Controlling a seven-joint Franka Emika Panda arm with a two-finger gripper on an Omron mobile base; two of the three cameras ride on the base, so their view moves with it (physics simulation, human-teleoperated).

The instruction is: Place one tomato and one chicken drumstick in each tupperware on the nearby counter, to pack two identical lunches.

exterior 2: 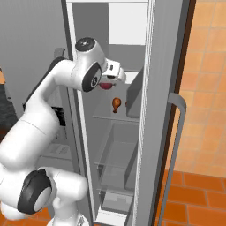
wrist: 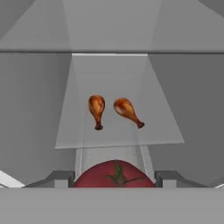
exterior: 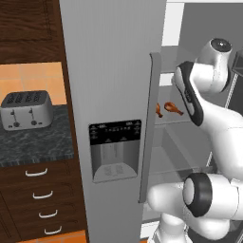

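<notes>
Gripper (wrist: 114, 181) pinching tomato (wrist: 114, 174) across its middle inside fridge (exterior: 114, 95); likely light, smooth, round, soft-skinned, so prone to slipping or bruising

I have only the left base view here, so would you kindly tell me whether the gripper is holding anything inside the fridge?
Observer: Yes. In the hand view the gripper is shut on a tomato, seen stem side up between the fingertips.
Operator: Thank you. I can see one drumstick clearly past the door edge; how many are there?
Observer: Two chicken drumsticks lie side by side on the glass shelf, apart from each other.
Operator: Is the tomato clear of them?
Observer: It is. In the right base view the tomato hangs above the shelf, higher than the drumstick there, touching neither.
</notes>
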